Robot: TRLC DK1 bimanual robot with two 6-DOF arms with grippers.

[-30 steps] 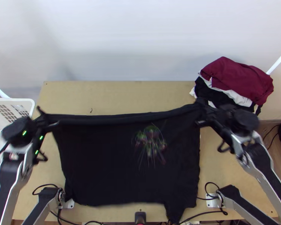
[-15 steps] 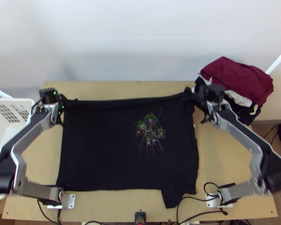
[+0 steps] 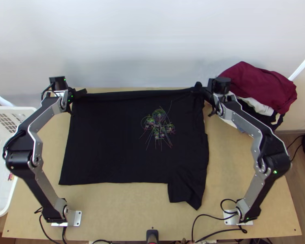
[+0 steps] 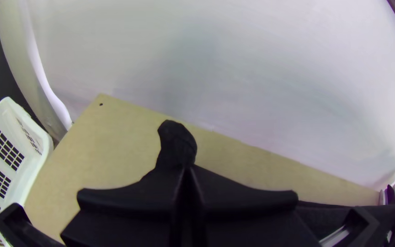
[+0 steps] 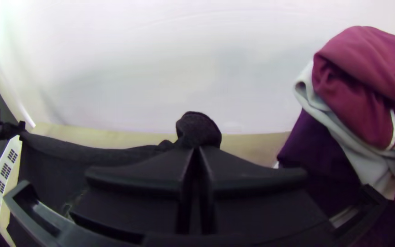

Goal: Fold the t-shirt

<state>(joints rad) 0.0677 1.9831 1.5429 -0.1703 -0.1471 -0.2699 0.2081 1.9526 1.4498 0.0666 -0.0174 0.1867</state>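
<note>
The black t-shirt lies spread on the table in the top view, its far edge drawn straight between the grippers, a sleeve-like part sticking out at its near right. At its far left corner is my left gripper; at the far right corner, my right gripper. In the left wrist view my left gripper is shut on the cloth, a tip of the shirt poking out beyond it. My right gripper is shut likewise, with a rounded bunch of the shirt past its fingertips.
A pile of clothes with a dark red garment on top sits at the table's far right corner. A white basket stands off the left side. Bare table and cables lie on the near side.
Both grippers have moved up the picture toward the table's far edge, still holding the far corners. The shirt has slid along, its near edge now farther from the arms' bases.
</note>
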